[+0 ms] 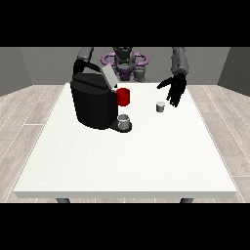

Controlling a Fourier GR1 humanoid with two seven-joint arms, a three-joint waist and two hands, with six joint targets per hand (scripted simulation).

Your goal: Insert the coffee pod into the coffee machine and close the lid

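On the white table (127,161), toward eleven o'clock from its middle, stands a black coffee machine (93,105) with its grey lid (109,76) tilted up and open. At the machine's front, on the side facing me, a small grey cup (124,122) sits on the drip base. At the machine's two o'clock is its red pod holder, above the cup. The coffee pod (160,106), a small pale cylinder, stands upright on the tabletop at about three o'clock from the machine, well apart from it and not yet inside. Over it, at the pod's one o'clock, hangs the hand at the view's right (174,89), fingers spread and pointing down, holding nothing and clear of the pod. The other arm reaches down behind the machine at the view's left; its hand is hidden there, so I cannot tell how its fingers lie.
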